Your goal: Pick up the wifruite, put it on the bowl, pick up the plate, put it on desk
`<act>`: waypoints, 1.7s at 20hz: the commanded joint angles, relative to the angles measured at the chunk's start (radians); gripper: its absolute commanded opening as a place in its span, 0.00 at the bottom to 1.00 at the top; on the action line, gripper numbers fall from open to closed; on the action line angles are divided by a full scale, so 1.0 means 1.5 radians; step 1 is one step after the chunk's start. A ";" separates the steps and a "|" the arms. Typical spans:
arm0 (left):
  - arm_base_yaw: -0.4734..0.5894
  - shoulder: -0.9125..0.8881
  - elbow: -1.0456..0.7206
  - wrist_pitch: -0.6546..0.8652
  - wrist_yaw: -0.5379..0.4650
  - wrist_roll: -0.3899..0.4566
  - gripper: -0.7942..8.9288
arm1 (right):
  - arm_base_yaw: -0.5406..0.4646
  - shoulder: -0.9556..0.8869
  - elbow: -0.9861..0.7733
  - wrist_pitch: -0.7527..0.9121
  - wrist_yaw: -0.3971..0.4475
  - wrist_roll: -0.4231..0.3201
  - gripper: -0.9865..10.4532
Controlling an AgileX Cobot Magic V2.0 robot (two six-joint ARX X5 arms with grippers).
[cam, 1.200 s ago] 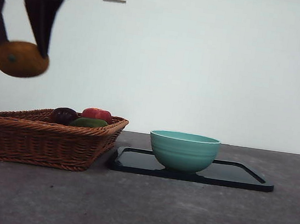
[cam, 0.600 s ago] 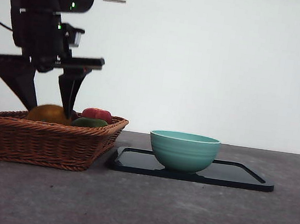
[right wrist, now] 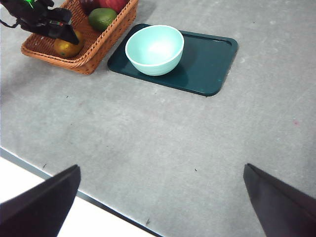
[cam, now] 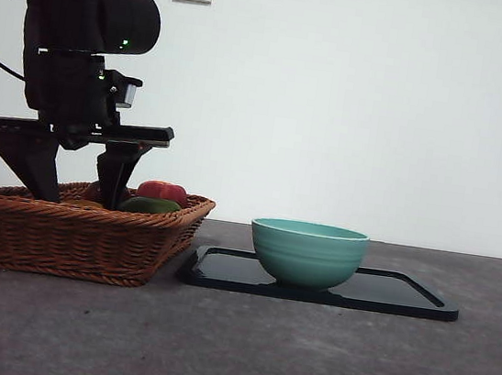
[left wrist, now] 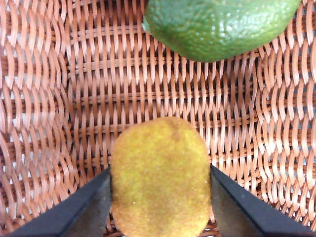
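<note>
wifruite (left wrist: 160, 177) cut off, basket (cam: 78, 239) hiding it

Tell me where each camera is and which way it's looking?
Front view: low at the desk edge, looking level across at the basket and bowl; one dark arm shows.
Left wrist view: on the left arm, looking down into the basket; left gripper jaws flank the wifruite.
Right wrist view: high on the right arm, looking down over the desk; right gripper jaws spread wide.
Front and right wrist views share basket, bowl and tray.

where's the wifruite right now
The wifruite sits low in the wicker basket, between the left tool's jaws, beside the green fruit.
</note>
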 commanded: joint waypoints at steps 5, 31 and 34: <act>-0.002 0.014 0.044 -0.030 0.004 -0.001 0.57 | 0.003 0.002 0.003 0.006 0.001 0.007 0.57; -0.150 -0.723 0.054 -0.401 0.168 0.188 0.63 | 0.003 0.002 0.003 0.010 0.000 0.050 0.57; -0.150 -0.800 -0.012 -0.402 0.170 0.181 0.63 | 0.003 0.002 0.003 0.022 0.000 0.081 0.57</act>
